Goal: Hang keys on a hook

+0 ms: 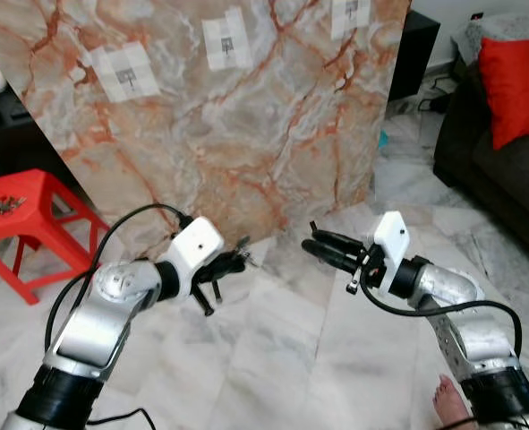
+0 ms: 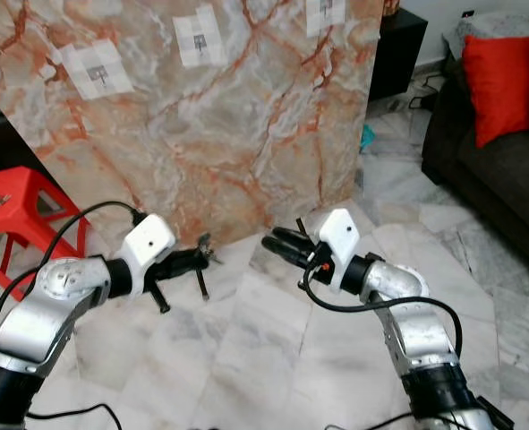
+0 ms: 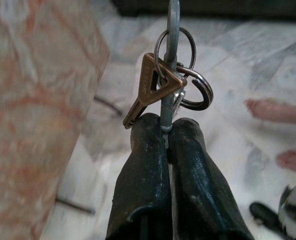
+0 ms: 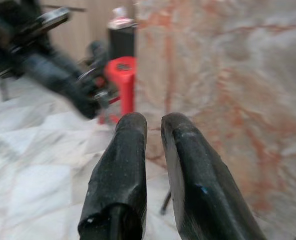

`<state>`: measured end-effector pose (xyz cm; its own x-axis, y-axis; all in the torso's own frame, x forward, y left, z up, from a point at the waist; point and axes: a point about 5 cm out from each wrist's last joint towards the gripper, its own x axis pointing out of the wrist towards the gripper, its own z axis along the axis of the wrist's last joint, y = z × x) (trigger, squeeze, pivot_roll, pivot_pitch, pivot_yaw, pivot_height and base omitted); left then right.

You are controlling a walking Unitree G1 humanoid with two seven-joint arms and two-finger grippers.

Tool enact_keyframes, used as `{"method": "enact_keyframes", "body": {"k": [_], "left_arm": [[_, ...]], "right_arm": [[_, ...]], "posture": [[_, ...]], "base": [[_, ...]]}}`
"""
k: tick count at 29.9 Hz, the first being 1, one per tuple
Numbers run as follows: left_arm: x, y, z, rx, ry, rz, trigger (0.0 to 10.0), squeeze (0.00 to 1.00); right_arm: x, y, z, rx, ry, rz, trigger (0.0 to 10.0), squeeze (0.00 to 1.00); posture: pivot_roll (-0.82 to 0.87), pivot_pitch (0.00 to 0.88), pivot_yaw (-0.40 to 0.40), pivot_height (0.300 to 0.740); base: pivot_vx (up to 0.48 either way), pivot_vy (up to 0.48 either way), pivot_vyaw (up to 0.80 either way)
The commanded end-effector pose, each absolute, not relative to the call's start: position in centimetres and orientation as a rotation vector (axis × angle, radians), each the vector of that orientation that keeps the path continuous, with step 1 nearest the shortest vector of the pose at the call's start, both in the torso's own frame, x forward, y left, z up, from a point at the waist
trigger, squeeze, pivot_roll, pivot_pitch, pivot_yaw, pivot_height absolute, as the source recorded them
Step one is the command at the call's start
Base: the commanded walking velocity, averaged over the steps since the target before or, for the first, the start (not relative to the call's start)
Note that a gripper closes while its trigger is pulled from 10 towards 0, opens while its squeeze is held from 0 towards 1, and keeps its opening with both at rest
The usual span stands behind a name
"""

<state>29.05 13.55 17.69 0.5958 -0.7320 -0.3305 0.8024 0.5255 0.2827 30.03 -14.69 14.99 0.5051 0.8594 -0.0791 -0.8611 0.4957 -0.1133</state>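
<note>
My left gripper (image 1: 234, 261) is shut on a bunch of keys (image 3: 175, 75): a bronze key and steel rings on a grey blade clamped between the fingers. It hovers low, just in front of a tilted marble-patterned board (image 1: 246, 143). Three white taped patches, each with a small dark hook, sit high on the board (image 1: 127, 72), (image 1: 226, 40), (image 1: 349, 13). To the right my right gripper (image 1: 309, 236) points toward the left one; its fingers (image 4: 130, 145) stand slightly apart with nothing between them.
A red plastic stool (image 1: 31, 193) with small metal items (image 1: 7, 205) on top stands at the left. At the right is a dark sofa (image 1: 506, 179) with a red cushion (image 1: 515, 85). A person's bare foot (image 1: 449, 403) rests on the marble floor near my right arm.
</note>
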Motion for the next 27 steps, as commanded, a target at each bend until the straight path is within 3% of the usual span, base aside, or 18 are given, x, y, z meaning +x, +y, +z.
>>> {"method": "enact_keyframes", "body": {"k": [1, 27], "left_arm": [[28.8, 12.7, 18.6, 0.437, 0.151, -0.97, 10.0, 0.0], [26.5, 10.4, 21.2, 0.267, 0.07, -1.23, 10.0, 0.0]], "right_arm": [[29.4, -14.2, 15.2, -0.157, 0.027, 1.097, 10.0, 0.0], [30.5, -15.6, 13.7, -0.248, 0.109, 0.927, 10.0, 0.0]], "posture": [[-0.11, 0.069, 0.075, 0.74], [-0.12, 0.041, 0.056, 0.74]], "base": [[0.0, 0.0, 0.0], [0.0, 0.0, 0.0]]}}
